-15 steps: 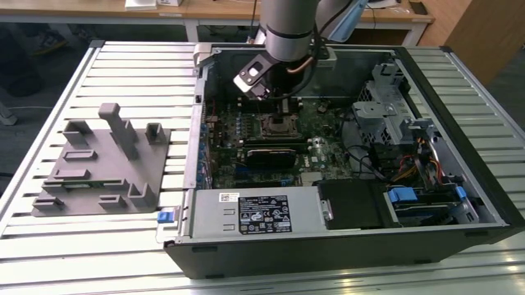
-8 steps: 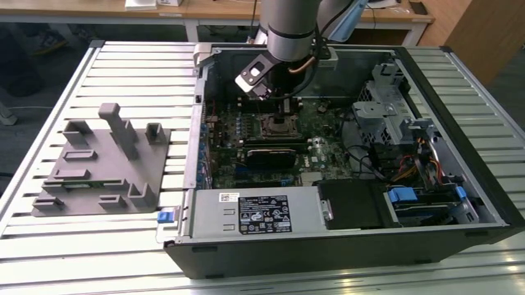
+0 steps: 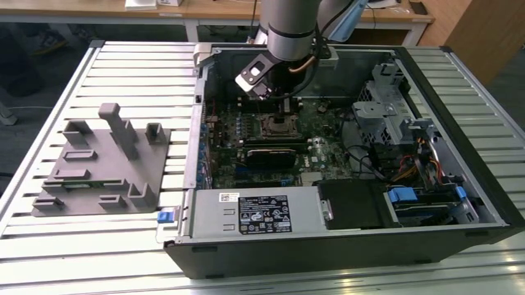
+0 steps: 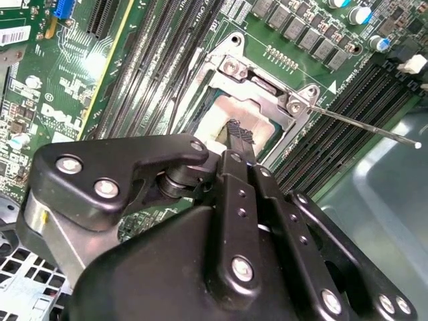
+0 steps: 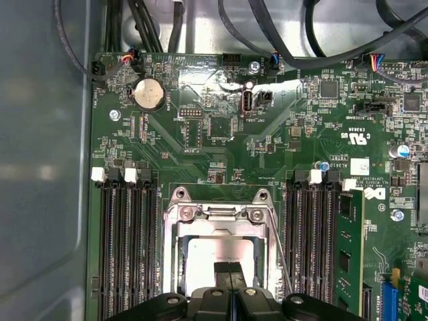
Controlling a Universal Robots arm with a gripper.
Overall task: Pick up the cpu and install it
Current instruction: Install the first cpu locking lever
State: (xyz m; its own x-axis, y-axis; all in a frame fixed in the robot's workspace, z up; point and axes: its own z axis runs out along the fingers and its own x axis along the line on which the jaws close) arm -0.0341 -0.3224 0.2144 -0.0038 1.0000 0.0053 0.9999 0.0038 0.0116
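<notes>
In the exterior view, lower middle of the frame, a black label (image 3: 264, 212) with white print and a white barcode sticker (image 3: 228, 196) lie on the power supply cover (image 3: 209, 216), too small to read, and white silkscreen lettering (image 5: 354, 137) marks the motherboard (image 5: 200, 134) in both wrist views.

The computer case (image 3: 345, 153) is laid open on the slatted table (image 3: 123, 61). The motherboard (image 3: 271, 141) is seated inside the case. The tray (image 3: 98, 166) is set on the table at the exterior view's left of the case, apart from it. The socket frame (image 5: 221, 231) is mounted on the motherboard, between memory slots. The cpu (image 5: 217, 257) is seated within the socket frame, directly beneath the gripper (image 5: 229, 271).
</notes>
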